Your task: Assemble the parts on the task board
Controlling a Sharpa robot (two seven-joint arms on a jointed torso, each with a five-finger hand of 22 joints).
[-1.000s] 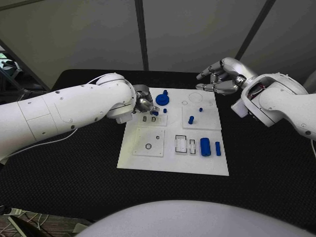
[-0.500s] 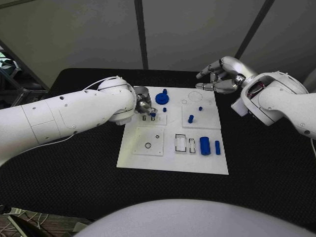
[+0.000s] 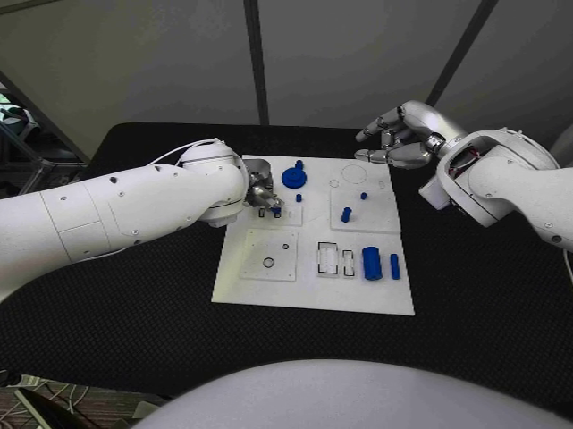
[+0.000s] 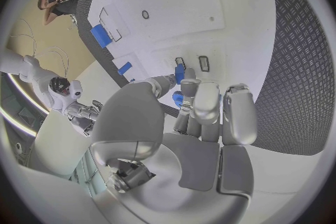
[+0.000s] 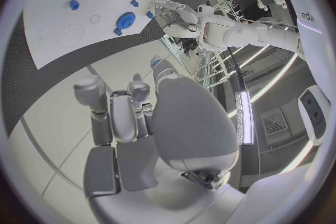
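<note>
The white task board point(image 3: 271, 290) lies mid-table. My left hand point(image 3: 262, 194) hovers over the board's far left corner and pinches a small blue part point(image 4: 179, 74) between its fingertips. The part is just above two small rectangular slots point(image 4: 204, 63). A blue gear point(image 3: 294, 179), a short blue peg point(image 3: 346, 215) and two tiny blue pieces point(image 3: 362, 195) stand on the far half of the board. A fat blue cylinder point(image 3: 373, 264) and a thin blue bar point(image 3: 394, 267) lie at its right. My right hand point(image 3: 397, 140) hangs beyond the board's far right corner, fingers apart, holding nothing.
Black table point(image 3: 131, 304) surrounds the board on all sides. My bulky left forearm point(image 3: 119, 210) stretches across the table's left side up to the board's edge. The near half of the board carries a square plate with a small ring point(image 3: 269, 264) and open rectangular slots point(image 3: 327, 257).
My left arm has swung a little closer to the board and the pinched blue part sits slightly lower over the slots. The right hand has not moved.
</note>
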